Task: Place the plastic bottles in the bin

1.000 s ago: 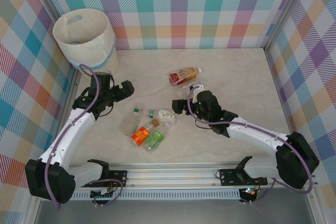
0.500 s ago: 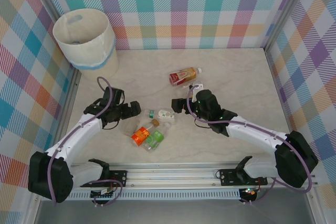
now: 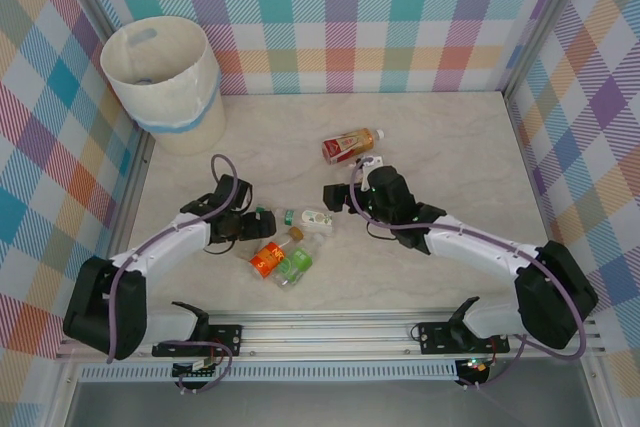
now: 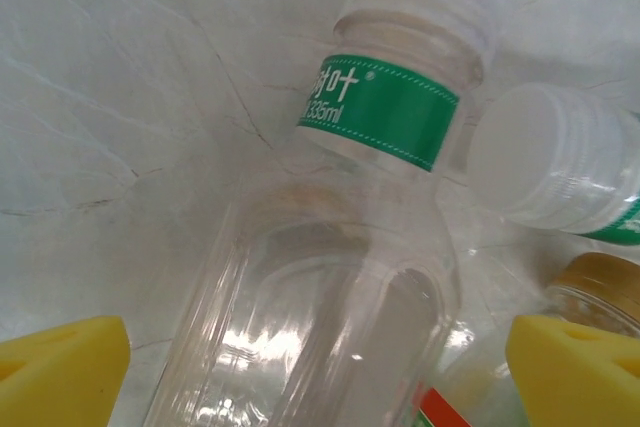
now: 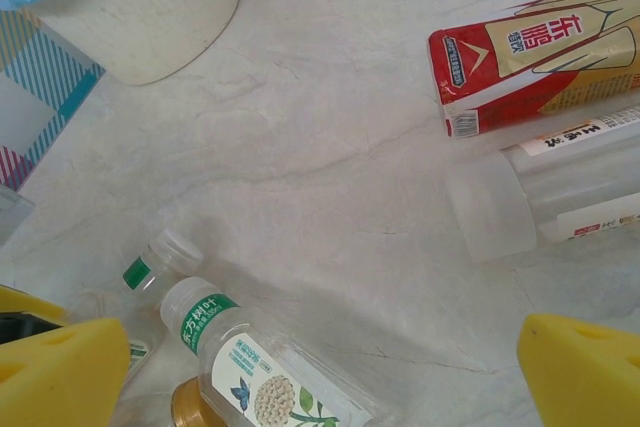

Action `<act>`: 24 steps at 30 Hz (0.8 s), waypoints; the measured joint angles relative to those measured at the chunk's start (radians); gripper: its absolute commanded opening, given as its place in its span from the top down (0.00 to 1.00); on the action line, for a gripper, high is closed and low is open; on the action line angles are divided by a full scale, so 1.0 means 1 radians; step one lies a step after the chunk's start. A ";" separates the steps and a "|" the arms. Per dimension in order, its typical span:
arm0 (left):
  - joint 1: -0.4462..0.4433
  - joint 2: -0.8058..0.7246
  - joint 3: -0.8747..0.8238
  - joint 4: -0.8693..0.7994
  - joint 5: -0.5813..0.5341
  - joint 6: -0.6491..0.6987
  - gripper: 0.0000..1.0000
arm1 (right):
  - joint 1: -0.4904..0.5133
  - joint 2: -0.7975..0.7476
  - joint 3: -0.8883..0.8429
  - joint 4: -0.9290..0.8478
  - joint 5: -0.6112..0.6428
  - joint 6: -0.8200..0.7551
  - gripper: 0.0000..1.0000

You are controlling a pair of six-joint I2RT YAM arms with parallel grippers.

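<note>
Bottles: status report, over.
Left gripper open, straddling green-band bottle. Right gripper open, empty. Bin upright, back left. Gold-cap bottle crowds one finger.

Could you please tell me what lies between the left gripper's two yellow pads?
In the left wrist view, a clear bottle with a green neck band lies between the left gripper's open pads.

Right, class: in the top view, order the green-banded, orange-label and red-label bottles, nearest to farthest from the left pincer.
1. Green-banded bottle, straddled by the left pincer.
2. Orange-label bottle, just below it in frame.
3. Red-label bottle, upper right.
</note>
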 measured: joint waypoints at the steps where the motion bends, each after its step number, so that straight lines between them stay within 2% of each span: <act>1: 0.000 0.018 0.000 0.000 -0.001 0.000 0.07 | 0.000 0.004 0.005 0.000 0.000 0.000 0.00; 6: 0.000 0.043 0.000 0.011 -0.041 -0.009 0.14 | 0.000 0.014 0.023 -0.007 -0.003 0.000 0.00; 10: 0.008 0.042 -0.006 0.047 -0.076 -0.024 0.25 | 0.000 0.015 0.024 -0.013 -0.003 0.000 0.00; 19: 0.074 0.029 -0.011 0.074 -0.071 -0.027 0.39 | 0.000 0.022 0.031 -0.027 -0.003 0.000 0.00; 24: 0.077 -0.024 -0.015 0.113 -0.064 -0.029 0.49 | 0.000 0.022 0.038 -0.030 -0.003 0.000 0.00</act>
